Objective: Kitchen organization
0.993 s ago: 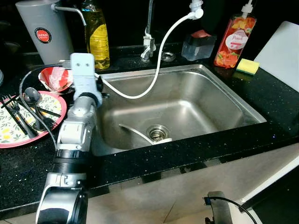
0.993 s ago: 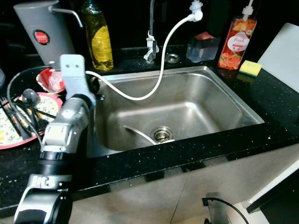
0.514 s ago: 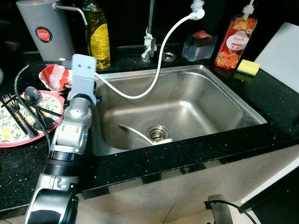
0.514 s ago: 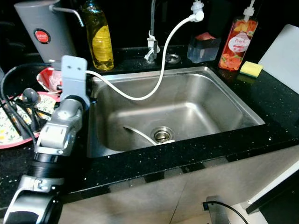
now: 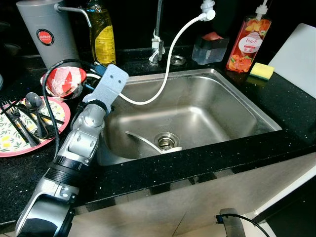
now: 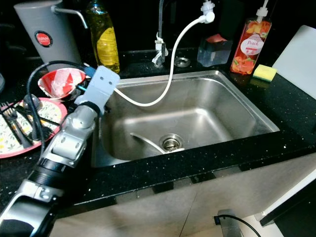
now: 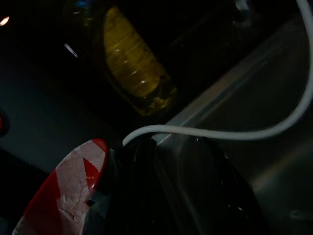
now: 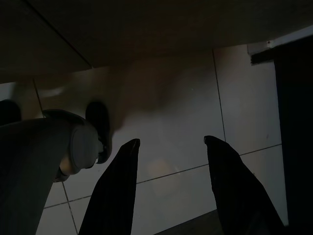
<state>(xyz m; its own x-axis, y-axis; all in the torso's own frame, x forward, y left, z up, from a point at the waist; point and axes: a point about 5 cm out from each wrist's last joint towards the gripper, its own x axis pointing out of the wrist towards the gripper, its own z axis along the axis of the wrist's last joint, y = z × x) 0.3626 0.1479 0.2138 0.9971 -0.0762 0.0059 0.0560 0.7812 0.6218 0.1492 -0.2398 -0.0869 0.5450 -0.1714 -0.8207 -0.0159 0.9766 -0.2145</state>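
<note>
- Left eye view: left arm extended over the black worktop (image 5: pixel 29 173) to the sink's (image 5: pixel 237 94) rear left corner, white wrist plate tilted toward the basin.
- Left hand (image 7: pixel 161 196) in the left wrist view: two dark fingers close together just beside the red-and-white bowl (image 5: pixel 64 81); grip state cannot be told.
- Red-and-white bowl on the worktop left of the sink, behind the patterned plate (image 5: pixel 7 140).
- Black cutlery (image 5: pixel 27 116), forks and a spoon, lying on the patterned plate near the worktop's left edge.
- Yellow soap bottle (image 5: pixel 103 42) upright at the worktop's back edge, behind the sink's rear left corner; grey canister (image 5: pixel 47 32) to its left.
- White hose (image 5: pixel 168 69) hanging from the upper fitting down into the basin, curving to the sink's left rim near the left hand.
- Drain (image 5: pixel 167 140) at the front of the basin floor, with a pale curved strip beside it.
- Orange dispenser bottle (image 5: pixel 247 42) and yellow sponge (image 5: pixel 261 70) on the worktop behind the sink's rear right corner; clear container (image 5: pixel 210 48) left of the dispenser.
- Right hand (image 8: pixel 168 188) in the right wrist view: fingers spread apart, gripping nothing, hanging above the tiled floor (image 8: pixel 171 112).
</note>
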